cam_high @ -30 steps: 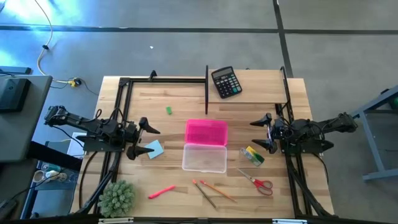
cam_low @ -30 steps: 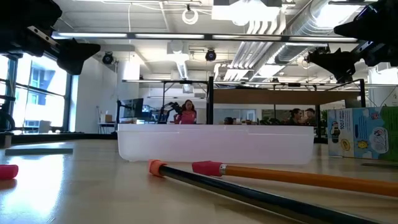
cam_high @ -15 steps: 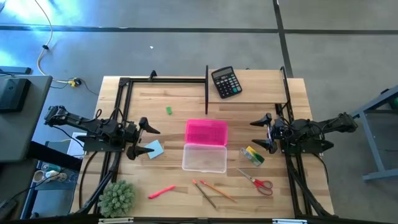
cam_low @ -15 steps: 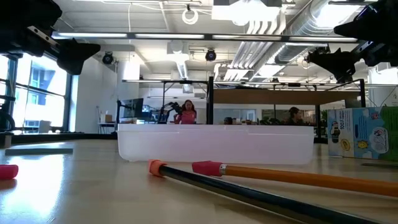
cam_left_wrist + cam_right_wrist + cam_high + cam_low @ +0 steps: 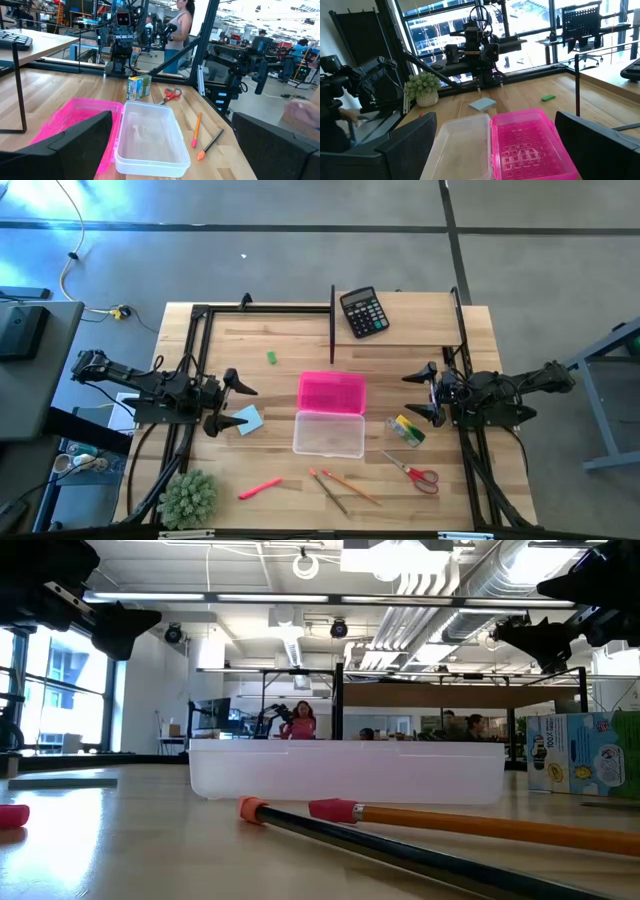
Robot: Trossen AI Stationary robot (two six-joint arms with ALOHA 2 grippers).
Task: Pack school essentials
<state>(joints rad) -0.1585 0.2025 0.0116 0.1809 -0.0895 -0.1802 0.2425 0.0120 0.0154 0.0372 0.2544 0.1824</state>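
In the high view an open case lies mid-table: its pink half (image 5: 332, 393) on the far side, its clear half (image 5: 329, 434) on the near side. Around it lie the yellow-green crayon box (image 5: 407, 430), light-blue sticky-note pad (image 5: 247, 420), green eraser (image 5: 271, 358), red-pink pen (image 5: 260, 488), two pencils (image 5: 340, 488) and red-handled scissors (image 5: 420, 475). My left gripper (image 5: 243, 402) hovers open left of the case, above the pad's left edge. My right gripper (image 5: 415, 395) hovers open right of the case, above the crayon box. The wrist views show the clear half (image 5: 150, 135) and the pink half (image 5: 527, 140) between open fingers.
A black calculator (image 5: 363, 312) sits at the far edge and a spiky green plant ball (image 5: 189, 498) at the near left corner. A black frame (image 5: 332, 315) stands over the table's far half. People show in the room beyond the table.
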